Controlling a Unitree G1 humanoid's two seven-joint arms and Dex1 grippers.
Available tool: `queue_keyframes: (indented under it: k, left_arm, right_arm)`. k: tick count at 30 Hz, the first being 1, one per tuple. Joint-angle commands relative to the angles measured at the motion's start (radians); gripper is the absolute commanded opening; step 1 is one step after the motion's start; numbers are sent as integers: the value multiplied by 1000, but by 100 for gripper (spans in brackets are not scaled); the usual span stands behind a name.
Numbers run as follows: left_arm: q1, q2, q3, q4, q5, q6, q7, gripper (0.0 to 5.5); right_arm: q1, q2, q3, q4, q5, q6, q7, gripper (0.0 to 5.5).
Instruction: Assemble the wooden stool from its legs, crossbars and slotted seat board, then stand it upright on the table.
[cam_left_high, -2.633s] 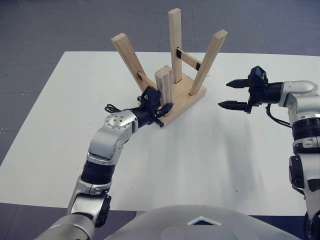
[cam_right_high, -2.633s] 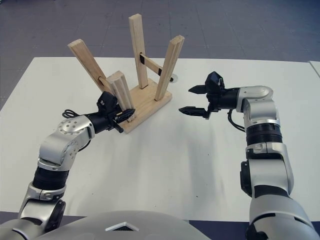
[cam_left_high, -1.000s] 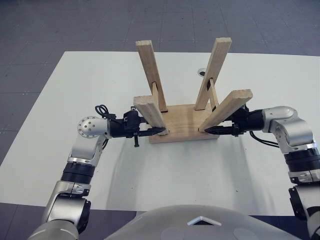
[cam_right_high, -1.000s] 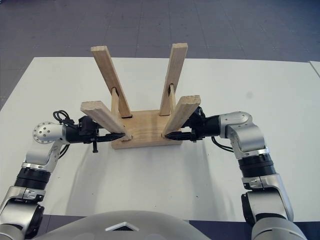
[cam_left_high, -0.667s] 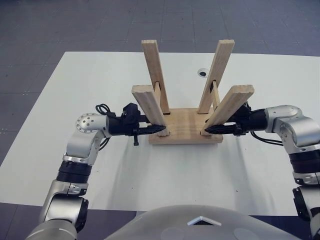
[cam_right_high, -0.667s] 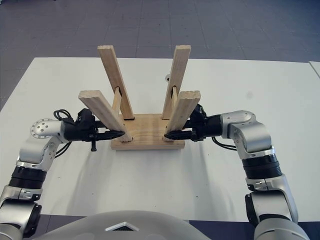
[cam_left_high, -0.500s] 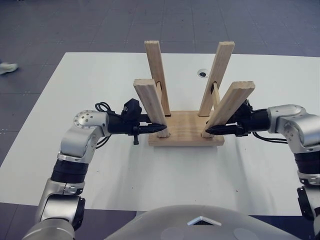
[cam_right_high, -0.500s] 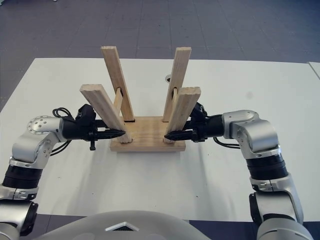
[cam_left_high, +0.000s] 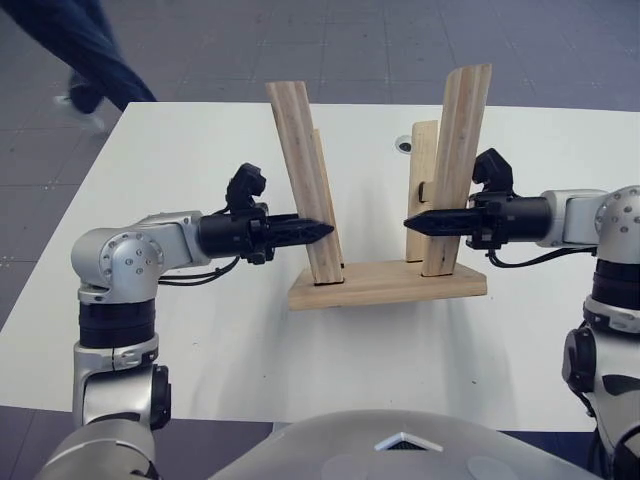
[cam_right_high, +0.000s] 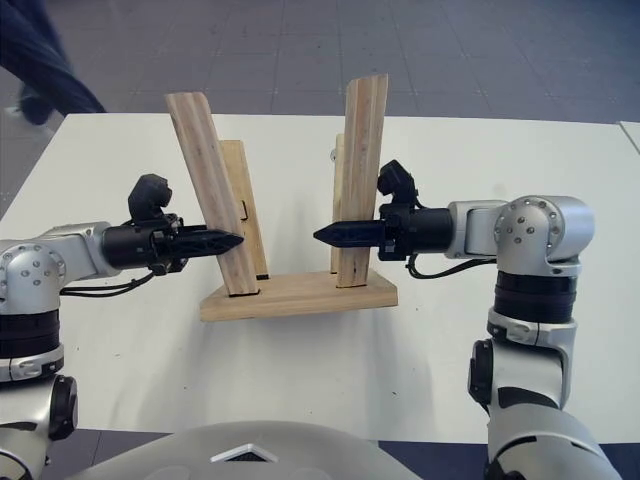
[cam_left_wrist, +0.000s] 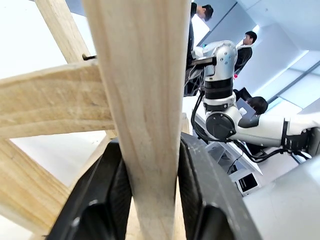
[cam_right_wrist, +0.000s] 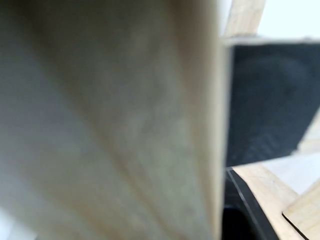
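Left fingers (cam_left_wrist: 112, 192) squeeze the left near leg (cam_left_high: 300, 170). The left gripper (cam_left_high: 318, 229) and right gripper (cam_left_high: 418, 222) each clamp 1 near leg, the right on the right near leg (cam_left_high: 460, 150). Since 0.5 s ago the stool has risen, seat board (cam_left_high: 390, 285) edge-on above the table (cam_left_high: 200, 330); flip likely next. Left wrist view shows pad contact, eye views don't.

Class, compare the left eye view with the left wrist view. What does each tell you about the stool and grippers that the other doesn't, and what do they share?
The left eye view adds the seat board lowest, the white table, and the right gripper on the near right leg. The left wrist view adds the black fingers pressed against opposite faces of the leg, with a wooden piece crossing behind it. Both share the left gripper shut on the near left leg.
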Motion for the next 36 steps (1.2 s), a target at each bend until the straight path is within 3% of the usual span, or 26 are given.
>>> queue_keyframes:
  k: [1, 9, 15, 28, 31, 36]
  left_arm:
    - [-44, 11, 17, 13, 5, -15, 29, 116]
    - [-70, 21, 31, 105, -29, 26, 0, 116]
    - [-74, 29, 52, 138, -50, 42, -7, 214]
    - [-82, 96, 46, 217, -4, 13, -47, 425]
    - [-78, 147, 6, 258, 63, -42, -100, 473]
    - [-90, 221, -107, 409, 257, -245, -221, 476]
  right_arm:
    - [23, -44, 63, -56, 46, 6, 20, 182]
    - [-16, -52, 63, 149, 77, 31, 8, 182]
    - [-15, -95, 83, 138, 169, 32, 38, 280]
    - [-21, -141, 102, 169, 138, -10, 41, 526]
    - [-21, -158, 107, 178, 127, -30, 52, 550]
    - [-16, -171, 127, 182, 108, -70, 68, 550]
